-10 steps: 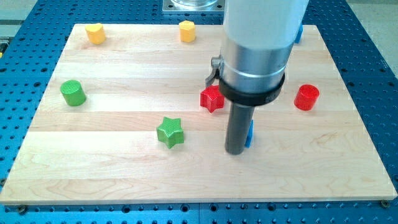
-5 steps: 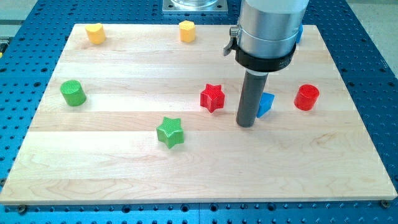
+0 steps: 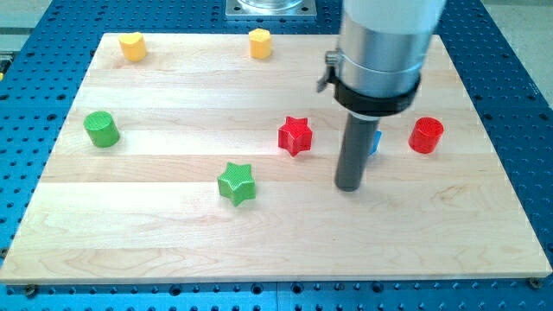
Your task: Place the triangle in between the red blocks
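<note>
The blue triangle (image 3: 375, 141) is mostly hidden behind my rod; only a sliver shows on the rod's right side. It lies between the red star (image 3: 295, 136) on its left and the red cylinder (image 3: 426, 135) on its right, closer to the cylinder. My tip (image 3: 348, 187) rests on the board just below and slightly left of the triangle. Whether it touches the triangle cannot be told.
A green star (image 3: 236, 182) lies left of my tip. A green cylinder (image 3: 101, 129) is at the view's left. Two yellow blocks (image 3: 131, 45) (image 3: 260, 41) sit along the board's top edge. The arm's wide body hides the board's top right.
The triangle moved up the view from beside my tip to between the red blocks. My tip went up with it, then drew back down and a little right.
</note>
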Controlling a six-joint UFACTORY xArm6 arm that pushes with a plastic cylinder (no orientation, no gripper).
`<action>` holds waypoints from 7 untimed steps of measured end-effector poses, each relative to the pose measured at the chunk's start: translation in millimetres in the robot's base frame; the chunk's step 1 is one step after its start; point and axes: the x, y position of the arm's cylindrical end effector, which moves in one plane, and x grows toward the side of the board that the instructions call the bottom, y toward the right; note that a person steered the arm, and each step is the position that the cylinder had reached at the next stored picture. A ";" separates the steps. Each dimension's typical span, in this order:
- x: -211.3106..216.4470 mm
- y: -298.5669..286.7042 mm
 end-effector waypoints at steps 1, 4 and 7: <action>-33.0 23.4; -59.8 28.0; -61.2 27.7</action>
